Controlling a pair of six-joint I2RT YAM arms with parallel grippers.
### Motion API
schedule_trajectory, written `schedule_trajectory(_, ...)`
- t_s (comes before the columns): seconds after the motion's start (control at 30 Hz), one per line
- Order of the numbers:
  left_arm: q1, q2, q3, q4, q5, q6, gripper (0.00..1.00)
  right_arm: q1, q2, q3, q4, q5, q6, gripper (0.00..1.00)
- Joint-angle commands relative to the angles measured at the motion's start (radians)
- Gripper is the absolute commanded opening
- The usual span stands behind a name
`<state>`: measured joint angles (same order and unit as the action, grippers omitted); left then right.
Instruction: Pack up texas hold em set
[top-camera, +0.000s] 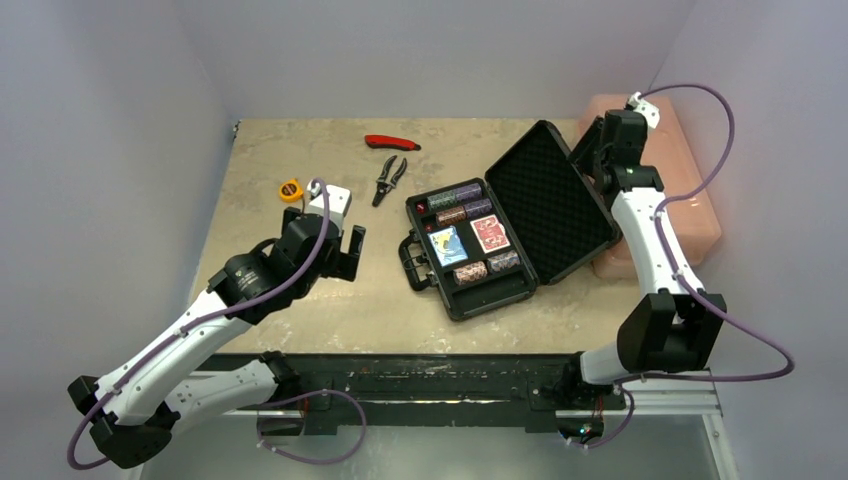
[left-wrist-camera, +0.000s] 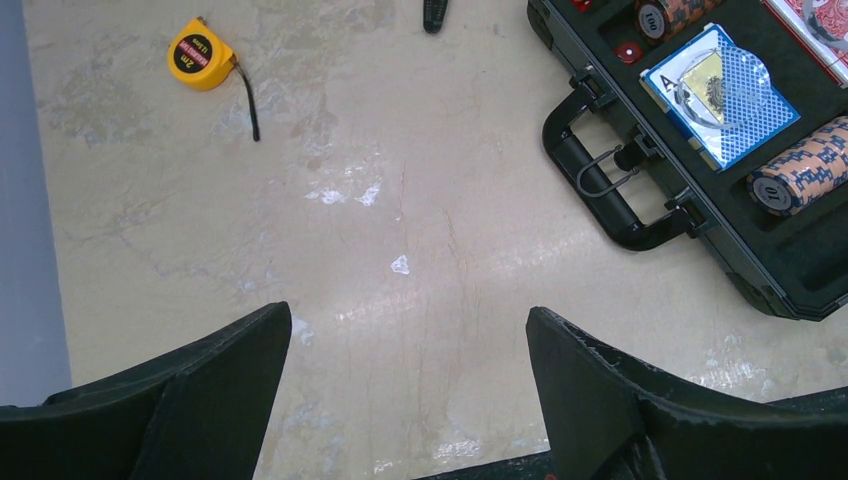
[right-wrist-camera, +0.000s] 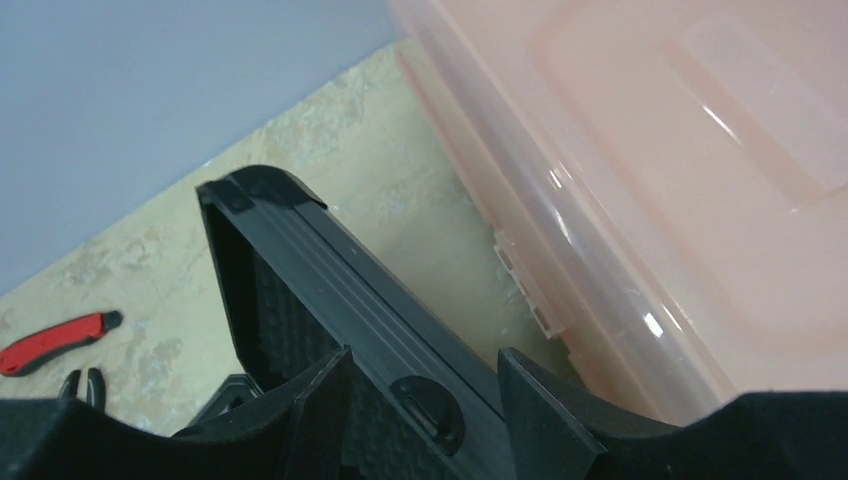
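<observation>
The black briefcase (top-camera: 455, 305) lies open mid-table, handle (left-wrist-camera: 600, 190) toward the left. Its foam-lined lid (top-camera: 550, 205) stands tilted back to the right. Inside are stacks of poker chips (top-camera: 470, 271), a blue deck (left-wrist-camera: 722, 95) and a red deck (top-camera: 490, 233). Small red dice (left-wrist-camera: 627, 53) sit near the handle side. My right gripper (right-wrist-camera: 425, 365) is open at the lid's top edge (right-wrist-camera: 330, 270), one finger on the foam side and the other behind the rim. My left gripper (left-wrist-camera: 410, 320) hangs open over bare table, left of the case, holding nothing.
A large pink plastic box (top-camera: 690, 190) stands right behind the lid, close to my right gripper. A yellow tape measure (left-wrist-camera: 200, 55), pliers (top-camera: 388, 178) and a red-handled tool (top-camera: 392, 142) lie at the back of the table. Walls close in on three sides.
</observation>
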<state>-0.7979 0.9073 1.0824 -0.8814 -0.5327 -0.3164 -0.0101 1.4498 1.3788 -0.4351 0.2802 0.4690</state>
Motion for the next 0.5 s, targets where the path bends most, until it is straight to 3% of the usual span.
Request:
schedule_trajectory(0.0, 0.007, -0.017, -0.004, 0.04, -0.023, 0.023, 0.87, -0.053, -0.033, -0.065, 0.103, -0.127, 0.016, 0.59)
schedule_trajectory(0.47, 0.008, -0.016, -0.007, 0.036, -0.035, 0.025, 0.87, -0.088, -0.091, -0.196, 0.238, -0.258, 0.015, 0.39)
